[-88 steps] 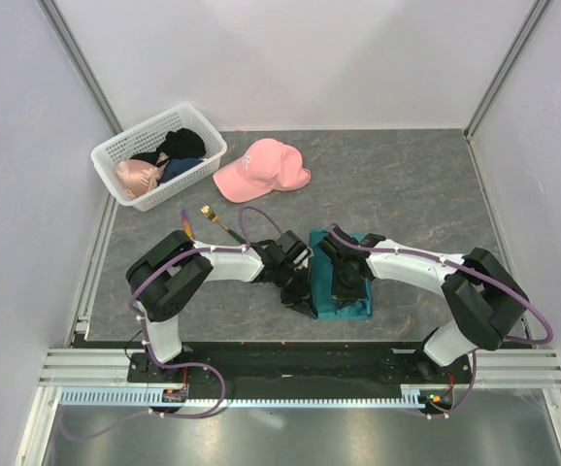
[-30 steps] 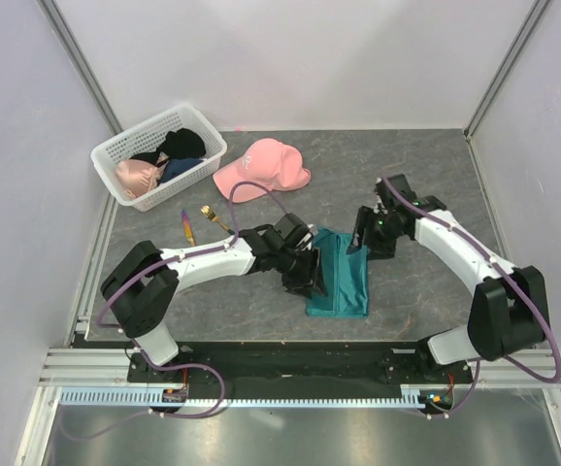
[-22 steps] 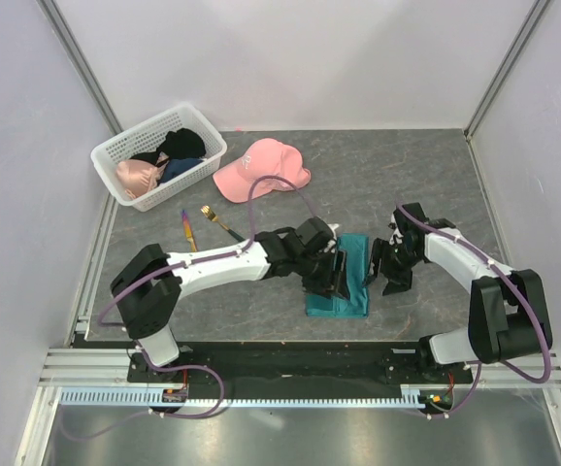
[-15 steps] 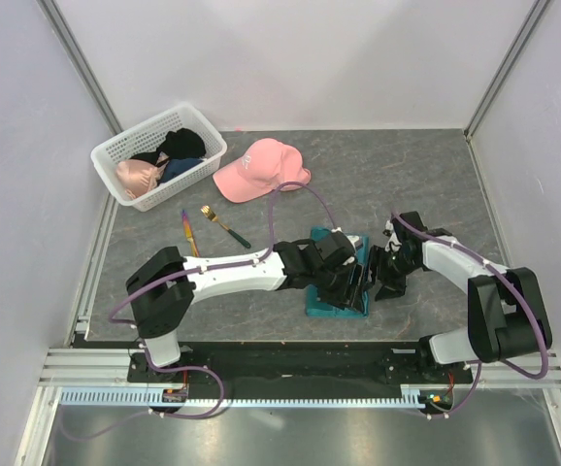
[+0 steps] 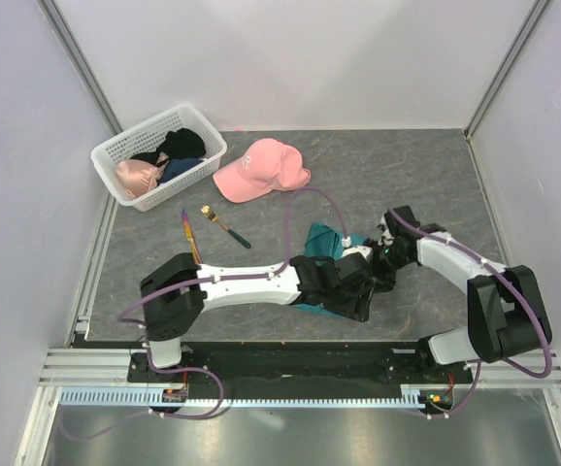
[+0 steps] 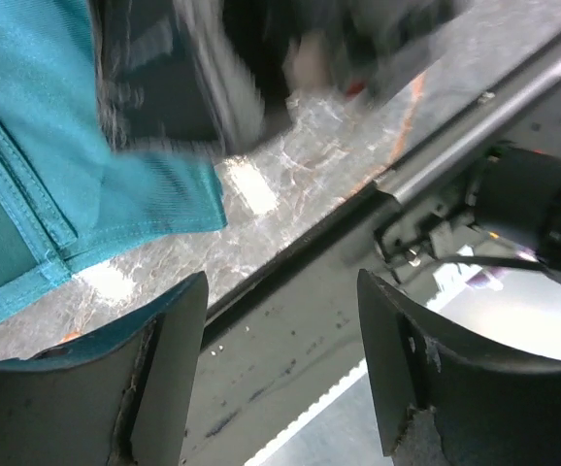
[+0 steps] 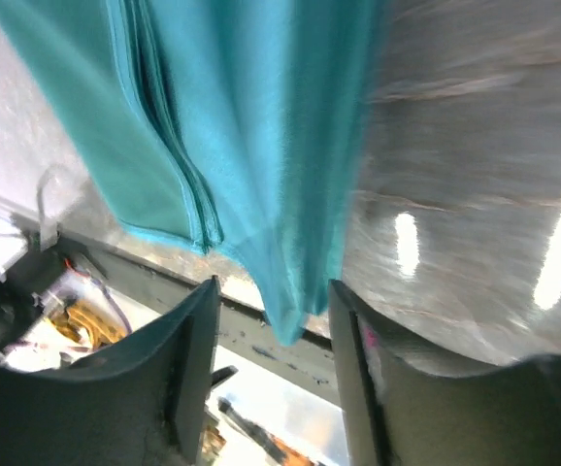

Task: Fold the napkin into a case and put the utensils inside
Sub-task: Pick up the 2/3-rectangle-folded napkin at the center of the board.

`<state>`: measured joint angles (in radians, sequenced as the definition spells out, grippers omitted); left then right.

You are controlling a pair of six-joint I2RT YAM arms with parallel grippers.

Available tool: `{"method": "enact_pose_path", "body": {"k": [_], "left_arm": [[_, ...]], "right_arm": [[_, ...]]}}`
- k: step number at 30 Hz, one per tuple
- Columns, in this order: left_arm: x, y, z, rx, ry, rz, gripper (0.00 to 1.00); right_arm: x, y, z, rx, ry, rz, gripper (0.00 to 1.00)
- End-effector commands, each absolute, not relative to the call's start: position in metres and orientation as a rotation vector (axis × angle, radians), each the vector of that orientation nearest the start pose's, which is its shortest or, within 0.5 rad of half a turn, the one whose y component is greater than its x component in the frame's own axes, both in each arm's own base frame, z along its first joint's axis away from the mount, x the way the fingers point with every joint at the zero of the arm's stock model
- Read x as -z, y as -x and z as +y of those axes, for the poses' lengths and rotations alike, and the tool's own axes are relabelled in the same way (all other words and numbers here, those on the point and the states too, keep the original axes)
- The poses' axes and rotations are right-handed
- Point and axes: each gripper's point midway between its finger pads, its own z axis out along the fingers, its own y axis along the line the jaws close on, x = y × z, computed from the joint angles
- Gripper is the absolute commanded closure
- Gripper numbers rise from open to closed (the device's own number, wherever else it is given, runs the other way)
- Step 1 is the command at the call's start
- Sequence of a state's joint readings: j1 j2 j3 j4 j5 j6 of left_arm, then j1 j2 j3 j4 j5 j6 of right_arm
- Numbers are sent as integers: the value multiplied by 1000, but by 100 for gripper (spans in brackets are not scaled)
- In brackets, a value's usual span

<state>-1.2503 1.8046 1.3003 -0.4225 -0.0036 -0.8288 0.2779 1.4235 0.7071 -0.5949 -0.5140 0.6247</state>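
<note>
The napkin (image 5: 321, 238) was plain teal-green with matching stitched hems. The table (image 5: 426, 175) was grey with pale marbled veining; the cap (image 5: 261, 170) pink, the basket (image 5: 113, 149) white. The fork (image 5: 224, 226) had a gold head and dark handle.

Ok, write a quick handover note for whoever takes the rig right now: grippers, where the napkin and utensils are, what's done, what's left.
Left gripper: open, empty, beside a corner of the napkin.
Right gripper: jaws apart around a fold of the napkin; no firm pinch visible.
Napkin: mid-table under both grippers, folded in layers, not yet a tidy case.
Fork and purple-and-orange piece: on the table left of the napkin, side by side, not yet picked up.
Left to do: finish the fold, then put both utensils inside.
</note>
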Motion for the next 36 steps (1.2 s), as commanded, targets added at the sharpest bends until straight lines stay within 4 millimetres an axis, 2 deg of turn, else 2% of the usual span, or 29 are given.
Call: {"method": "enact_pose_path", "body": {"k": [1,4,7,14,22,28,33,36], "left_arm": [[-78,-130,-444,570,-528,2606,31],[-71,-137,-443,462,-543,2590,34],[-66,-145,-443,390,-552,2567,36],[-55,-154,-444,297,-603,2537,43],[-38,-152,-453,265,-652,2541,51],[-23,-149,-451,226,-639,2577,52],[2,-143,-443,169,-640,2622,55],[9,-138,-438,160,-631,2656,64]], "right_arm": [[-62,-208,103,-499,-609,2956,37],[-69,-215,66,-379,-684,2901,26],[-70,-212,53,-344,-687,2909,24],[-69,-211,61,-416,-680,2906,25],[-63,-206,62,-429,-692,2903,26],[-57,-204,65,-449,-687,2912,27],[-56,-210,66,-461,-673,2899,26],[-56,-215,71,-515,-637,2897,26]]}}
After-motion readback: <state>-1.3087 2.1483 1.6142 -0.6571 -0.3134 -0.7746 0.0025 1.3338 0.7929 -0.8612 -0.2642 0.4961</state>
